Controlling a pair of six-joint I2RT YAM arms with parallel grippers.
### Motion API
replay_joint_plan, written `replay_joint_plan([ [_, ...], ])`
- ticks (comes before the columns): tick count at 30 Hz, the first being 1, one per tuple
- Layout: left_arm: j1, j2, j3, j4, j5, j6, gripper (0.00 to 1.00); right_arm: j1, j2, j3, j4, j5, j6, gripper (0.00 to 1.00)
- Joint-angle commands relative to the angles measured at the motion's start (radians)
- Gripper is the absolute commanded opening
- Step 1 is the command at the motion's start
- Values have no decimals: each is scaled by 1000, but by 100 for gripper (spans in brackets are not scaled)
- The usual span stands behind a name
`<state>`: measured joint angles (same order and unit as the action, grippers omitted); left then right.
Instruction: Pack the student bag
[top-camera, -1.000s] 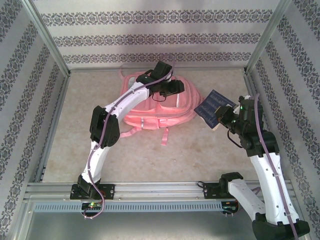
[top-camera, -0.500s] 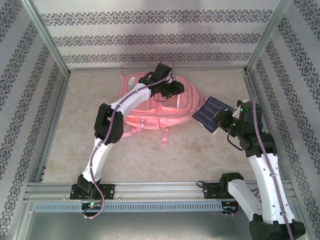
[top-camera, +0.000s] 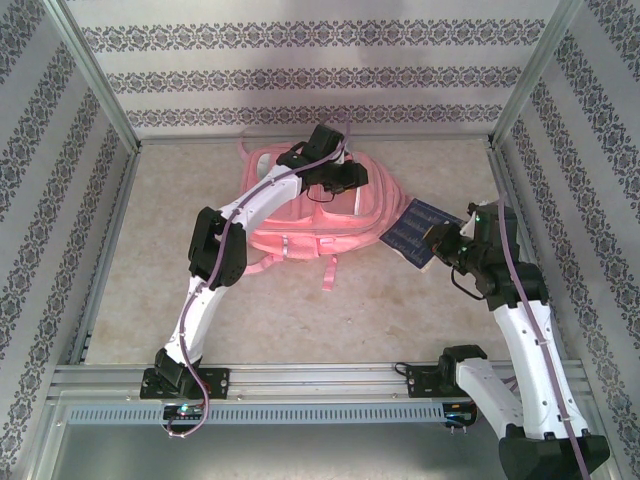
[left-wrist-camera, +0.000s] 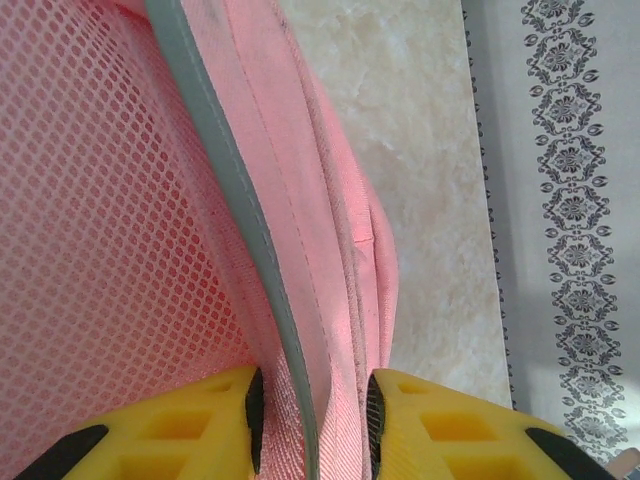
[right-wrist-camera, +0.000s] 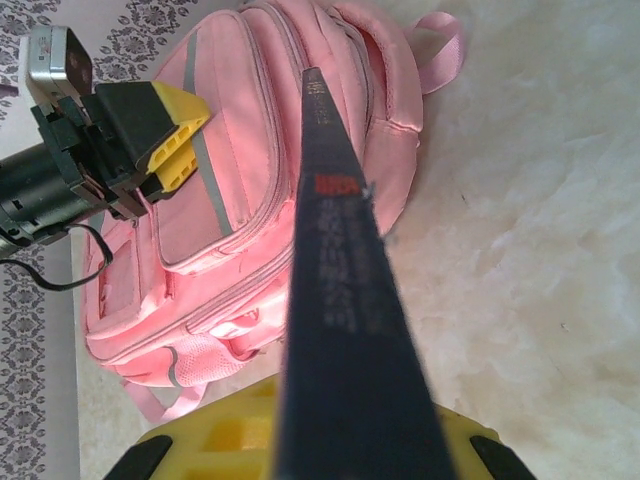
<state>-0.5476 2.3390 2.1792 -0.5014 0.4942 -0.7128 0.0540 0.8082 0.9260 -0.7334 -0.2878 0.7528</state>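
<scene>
The pink student bag (top-camera: 300, 228) lies flat at the back middle of the table. My left gripper (top-camera: 345, 178) sits on its right top part. In the left wrist view the yellow jaws (left-wrist-camera: 313, 420) are shut on a fold of the bag's pink fabric (left-wrist-camera: 330, 260), which has a grey trim strip (left-wrist-camera: 215, 170) and mesh beside it. My right gripper (top-camera: 437, 243) is shut on a dark blue book (top-camera: 412, 228), held tilted just right of the bag. In the right wrist view the book (right-wrist-camera: 340, 300) stands edge-on over the bag (right-wrist-camera: 250, 150), with the left gripper's yellow fingers (right-wrist-camera: 172, 135) at the upper left.
A loose pink strap (top-camera: 330, 272) trails from the bag toward me. Patterned walls (top-camera: 300, 75) and metal posts close off the back and both sides. An aluminium rail (top-camera: 300, 380) runs along the near edge. Bare beige tabletop (top-camera: 140, 270) lies left of the bag.
The left jaws have narrowed onto the bag's fabric. My right gripper has lowered the book a little.
</scene>
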Motion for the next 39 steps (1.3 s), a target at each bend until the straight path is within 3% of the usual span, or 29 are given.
replay_joint_plan([
  [1, -5, -26, 45, -27, 5, 62, 34, -14, 0, -6, 55, -28, -1, 0],
  [17, -24, 12, 50, 5, 54, 46, 40, -20, 23, -24, 75, -57, 3, 0],
  [19, -29, 42, 59, -6, 59, 48, 36, -20, 23, -26, 74, -59, 3, 0],
  [25, -31, 97, 96, -89, 12, 75, 0, -20, 13, -29, 57, -67, 3, 0],
  [32, -14, 3, 103, -87, 50, 79, 0, -23, -10, 37, 3, -13, -45, 0],
  [39, 81, -259, -49, -8, 116, 2, 0, -23, -10, 171, -105, 163, -130, 0],
])
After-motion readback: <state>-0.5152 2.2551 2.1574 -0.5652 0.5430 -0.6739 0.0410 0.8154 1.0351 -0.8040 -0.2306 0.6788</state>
